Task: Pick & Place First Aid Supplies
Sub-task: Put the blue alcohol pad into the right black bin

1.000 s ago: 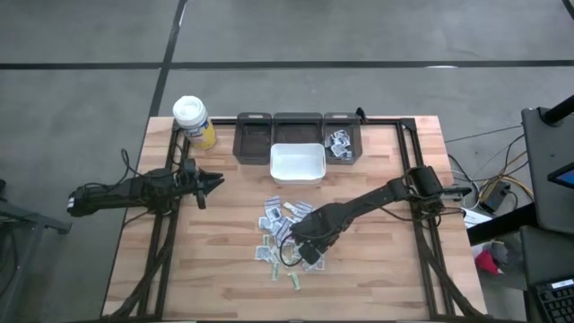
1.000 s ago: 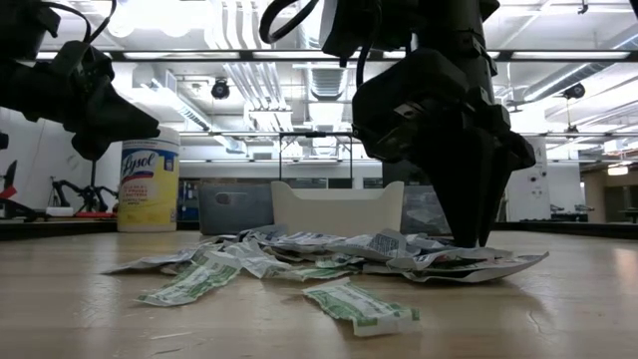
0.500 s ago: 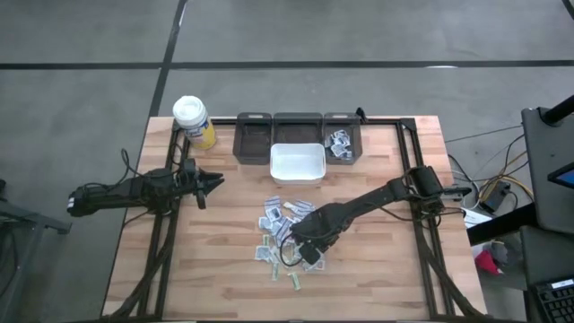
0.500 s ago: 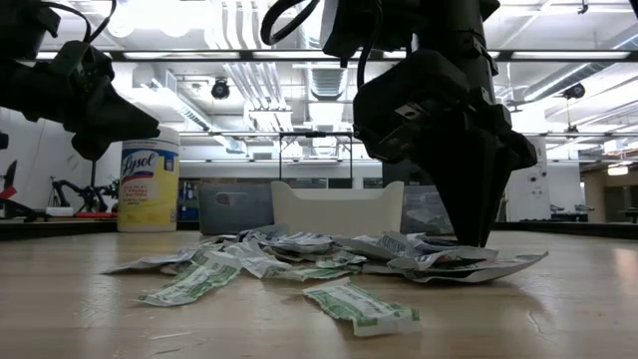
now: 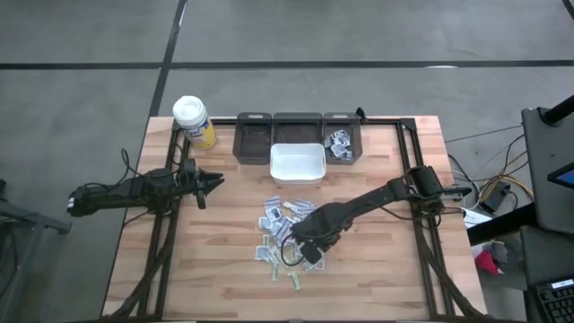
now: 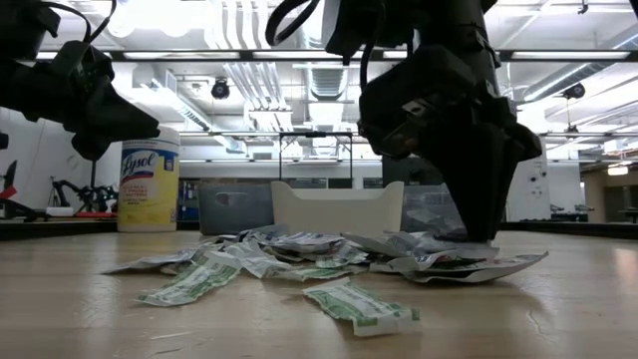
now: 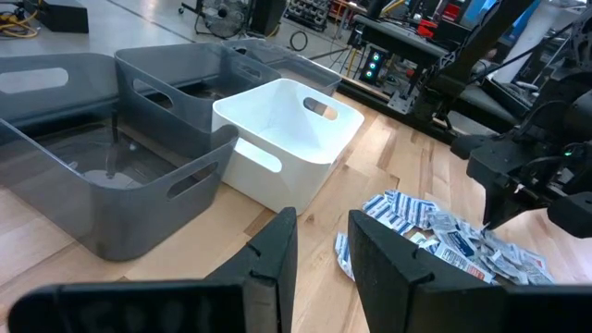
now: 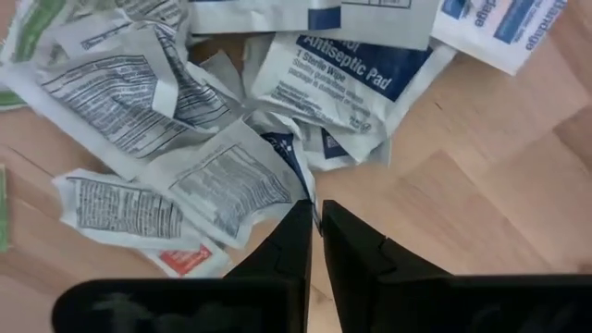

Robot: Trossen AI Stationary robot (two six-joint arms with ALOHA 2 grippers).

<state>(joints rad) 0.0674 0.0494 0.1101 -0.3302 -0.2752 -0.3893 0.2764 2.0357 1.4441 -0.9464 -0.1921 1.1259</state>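
The first aid supplies (image 5: 276, 226) lie as a loose pile of small white printed packets in the middle of the table, also seen in the low view (image 6: 289, 251). My right gripper (image 5: 308, 248) points down at the pile's right side (image 6: 481, 237), shut on one white packet (image 8: 236, 180) with black print. My left gripper (image 5: 218, 182) hangs over the table's left part, open, with nothing between its fingers (image 7: 322, 231). My right gripper pinches the printed packet's edge by a corner (image 8: 301, 188) between its two fingers. The fingers come from above, pointing down. The rest of the packet lies on the pile and the table, among other packets.
A white bin (image 5: 298, 163) stands just beyond the pile, with three grey bins (image 5: 253, 136) in a row behind it; the rightmost (image 5: 342, 144) holds some packets. A yellow bottle with a white cap (image 5: 193, 121) stands at the far left corner.
In the low view my right gripper's fingers have drawn closer together at the pile's right side, and the packets beside them have bunched up a little. The gripper has stayed in place.
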